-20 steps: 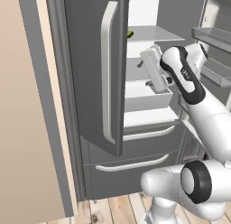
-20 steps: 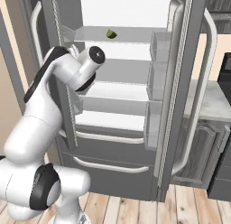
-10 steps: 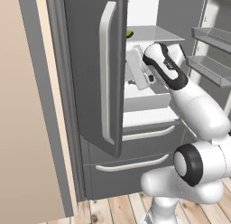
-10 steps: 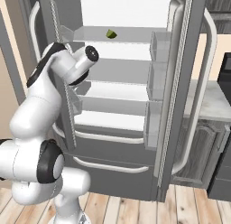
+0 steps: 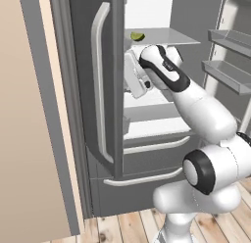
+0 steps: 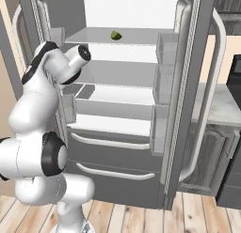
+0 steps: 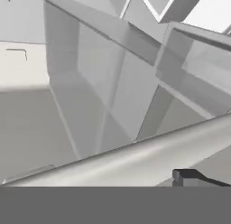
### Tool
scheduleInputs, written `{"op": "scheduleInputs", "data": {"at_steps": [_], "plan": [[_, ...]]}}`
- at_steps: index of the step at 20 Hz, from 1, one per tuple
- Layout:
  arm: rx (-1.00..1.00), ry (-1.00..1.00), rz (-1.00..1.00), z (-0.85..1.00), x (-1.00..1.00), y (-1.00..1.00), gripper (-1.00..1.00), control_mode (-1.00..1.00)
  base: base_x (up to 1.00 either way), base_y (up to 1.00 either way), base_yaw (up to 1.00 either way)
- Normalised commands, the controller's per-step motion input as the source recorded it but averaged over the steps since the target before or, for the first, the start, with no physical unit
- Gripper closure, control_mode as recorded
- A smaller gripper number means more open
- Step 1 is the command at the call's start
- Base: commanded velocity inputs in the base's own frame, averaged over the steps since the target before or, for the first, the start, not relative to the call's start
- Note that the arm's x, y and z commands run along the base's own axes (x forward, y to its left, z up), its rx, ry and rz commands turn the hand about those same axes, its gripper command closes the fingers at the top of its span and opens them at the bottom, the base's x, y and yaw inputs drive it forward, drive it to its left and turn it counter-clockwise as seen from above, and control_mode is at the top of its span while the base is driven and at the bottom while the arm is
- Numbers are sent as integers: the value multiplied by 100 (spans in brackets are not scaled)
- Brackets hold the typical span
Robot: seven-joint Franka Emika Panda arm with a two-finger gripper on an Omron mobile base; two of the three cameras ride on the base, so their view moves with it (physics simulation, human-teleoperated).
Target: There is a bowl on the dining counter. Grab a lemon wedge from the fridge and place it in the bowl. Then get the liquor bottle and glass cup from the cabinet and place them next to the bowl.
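Fridge (image 6: 188, 110) open, right upper door swung wide, left one partly open, white-grey shelved interior exposed. Two lower drawers shut, each with a pale horizontal handle.

Lemon wedge (image 6: 116, 35) on the top shelf (image 6: 136, 37), near the shelf's middle as seen in the right base view; in the left base view visible at (image 5: 137, 36), just past the edge of the left door (image 5: 93, 80). Lying free on the shelf, touching nothing else.

Arm raised from the base and bent forward into the fridge opening, hand at the level of the second shelf, below the wedge and to its left. Gripper (image 5: 131, 75) close behind the left door's inner edge, well apart from the wedge. Jaws wide, nothing between them. One dark fingertip (image 7: 191, 177) visible at the lower right of the hand view, before a pale door rim running across that view, with door bins behind.

Wooden floor (image 6: 202, 218) beneath the base. Dark panelled cabinet (image 6: 207, 157) with a grey top right of the fridge.
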Motion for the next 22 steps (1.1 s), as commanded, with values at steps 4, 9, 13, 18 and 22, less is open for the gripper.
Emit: {"op": "scheduleInputs", "data": {"at_steps": [4, 9, 13, 18, 22], "plan": [[0, 0, 8, -6, 0, 84, -100, -100, 0, 0, 0], [0, 0, 1, -5, 0, 84, -100, -100, 0, 0, 0], [0, 0, 0, -6, 3, 82, -100, -100, 0, 0, 0], [0, 10, 0, 0, 22, 69, -100, -100, 0, 0, 0], [0, 18, 0, -1, 30, 64, -100, -100, 0, 0, 0]]}}
